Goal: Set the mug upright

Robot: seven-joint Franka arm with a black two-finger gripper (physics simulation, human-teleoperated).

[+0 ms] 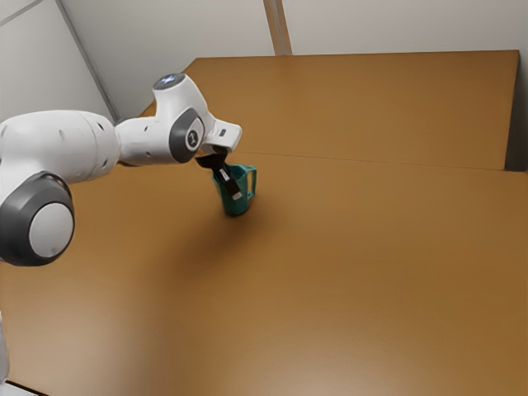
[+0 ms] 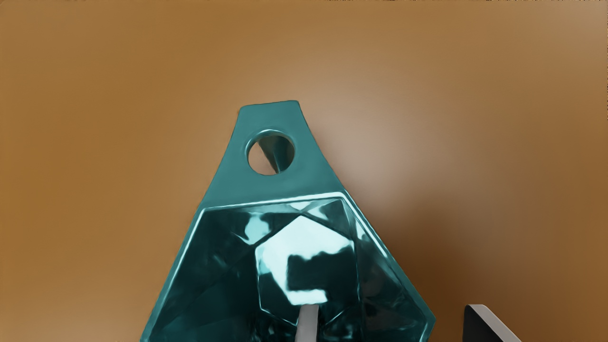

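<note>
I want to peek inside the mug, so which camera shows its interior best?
The wrist view: it looks down through the mug's open top to its interior, partly behind one finger. The exterior view shows mainly outer wall.

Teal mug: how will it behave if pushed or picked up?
Mug is probably stiff: crisp, faceted walls. Could be slippery, given the glossy highlights inside. Might tip if pushed high; base looks narrower than mouth.

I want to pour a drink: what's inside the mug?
Inside the teal mug, one finger of the tool overlaps the shiny bottom; its other finger stands outside. I see no contents, but what lies behind the inner finger is covered.
</note>
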